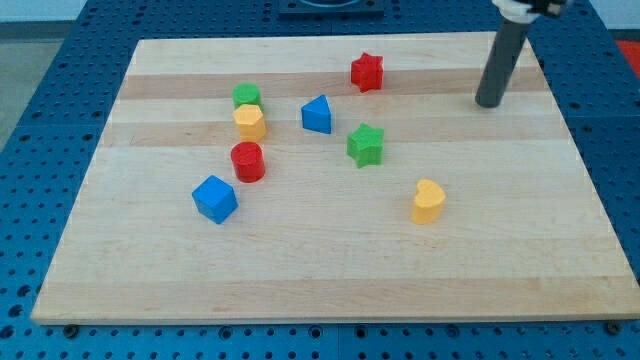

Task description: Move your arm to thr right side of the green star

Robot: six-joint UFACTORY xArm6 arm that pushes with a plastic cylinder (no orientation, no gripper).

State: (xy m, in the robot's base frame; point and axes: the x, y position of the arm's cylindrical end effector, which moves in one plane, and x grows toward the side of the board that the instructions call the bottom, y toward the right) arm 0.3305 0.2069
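The green star point(366, 145) lies a little right of the board's middle. My tip point(489, 103) rests on the board near the view's top right, well to the right of the green star and somewhat above it, touching no block. The rod rises from it toward the view's top edge.
A red star point(367, 72) sits above the green star. A blue block point(317, 115) lies to its upper left. A green block point(246, 96), a yellow block point(250, 122), a red cylinder point(247, 161) and a blue cube point(215, 198) stand at the left. A yellow heart point(428, 201) lies at the lower right.
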